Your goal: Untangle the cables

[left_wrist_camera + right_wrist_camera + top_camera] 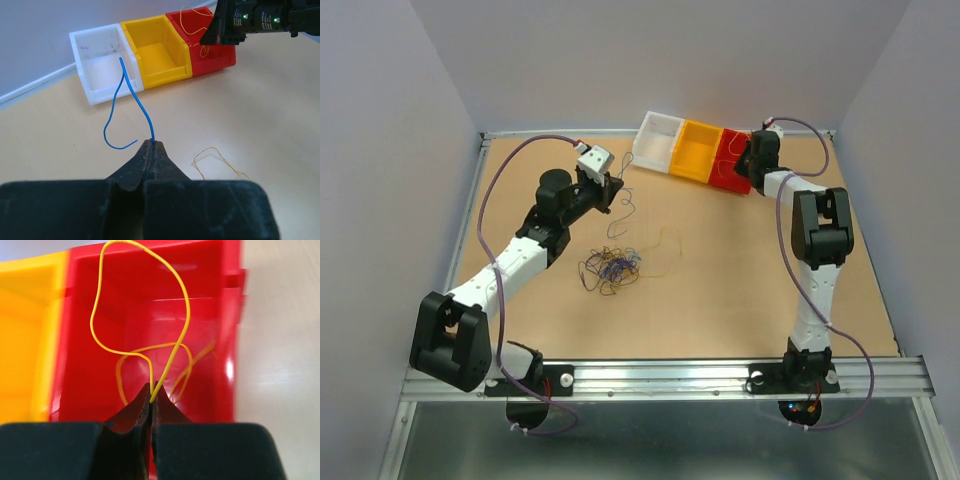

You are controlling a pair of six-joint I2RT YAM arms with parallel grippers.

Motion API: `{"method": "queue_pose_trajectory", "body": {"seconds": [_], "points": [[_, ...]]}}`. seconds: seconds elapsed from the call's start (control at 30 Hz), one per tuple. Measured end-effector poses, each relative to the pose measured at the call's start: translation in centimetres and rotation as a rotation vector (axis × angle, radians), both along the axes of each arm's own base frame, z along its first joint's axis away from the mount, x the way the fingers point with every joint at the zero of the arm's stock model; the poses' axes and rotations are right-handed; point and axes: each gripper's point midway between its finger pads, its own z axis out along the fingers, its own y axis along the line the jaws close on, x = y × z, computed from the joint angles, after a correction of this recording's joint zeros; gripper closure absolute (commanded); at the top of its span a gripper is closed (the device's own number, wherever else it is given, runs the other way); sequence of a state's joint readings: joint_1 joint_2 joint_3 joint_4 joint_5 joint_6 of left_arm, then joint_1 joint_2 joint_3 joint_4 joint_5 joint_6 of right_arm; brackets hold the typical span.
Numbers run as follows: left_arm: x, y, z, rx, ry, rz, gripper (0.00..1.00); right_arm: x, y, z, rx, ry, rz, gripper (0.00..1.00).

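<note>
The cables (610, 268) lie mostly in 1 tangled heap on the table (740, 300), behind the left gripper (151, 145) and toward its arm's base. 2 strands are out of the heap. The left gripper's jaws are pressed together on the end of a blue strand (134, 92), which rises from the tips and curls back in a loose loop to their left. A loose yellow strand (215, 150) lies on the table just to their right. Farther ahead stand a white bin (80, 55) and a yellow bin (155, 50).

The white bin looks the likely target, so the pinch should hold until the whole loop hangs over it, carried high enough to clear the rim.

The right gripper (151, 390) is clamped on a yellow wire (189, 315) directly over the red bin (210, 270). Lowering before letting go should stop the springy wire bouncing out.
</note>
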State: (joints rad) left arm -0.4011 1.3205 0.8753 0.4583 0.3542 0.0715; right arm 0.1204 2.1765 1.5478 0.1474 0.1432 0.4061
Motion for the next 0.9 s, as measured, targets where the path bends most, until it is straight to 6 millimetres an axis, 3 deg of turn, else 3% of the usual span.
{"method": "queue_pose_trajectory", "body": {"seconds": [0.17, 0.3, 0.5, 0.67, 0.9], "points": [[-0.4, -0.4, 0.3, 0.002, -0.011, -0.012, 1.0, 1.1, -2.1, -2.5, 0.09, 0.062, -0.051, 0.99], [-0.7, -0.8, 0.2, 0.011, -0.009, -0.023, 1.0, 1.3, -1.6, -3.1, 0.123, 0.087, -0.052, 0.93], [-0.9, -1.3, 0.1, 0.022, -0.015, -0.034, 1.0, 1.1, -0.9, -3.3, 0.126, 0.1, -0.046, 0.65], [-1.1, -1.6, 0.0, 0.031, -0.021, -0.039, 1.0, 0.8, -0.7, -2.0, 0.081, 0.091, -0.063, 0.55], [-1.2, -1.7, 0.0, 0.042, -0.029, -0.037, 1.0, 0.8, -0.3, 2.0, 0.029, 0.022, -0.076, 0.45]]}}
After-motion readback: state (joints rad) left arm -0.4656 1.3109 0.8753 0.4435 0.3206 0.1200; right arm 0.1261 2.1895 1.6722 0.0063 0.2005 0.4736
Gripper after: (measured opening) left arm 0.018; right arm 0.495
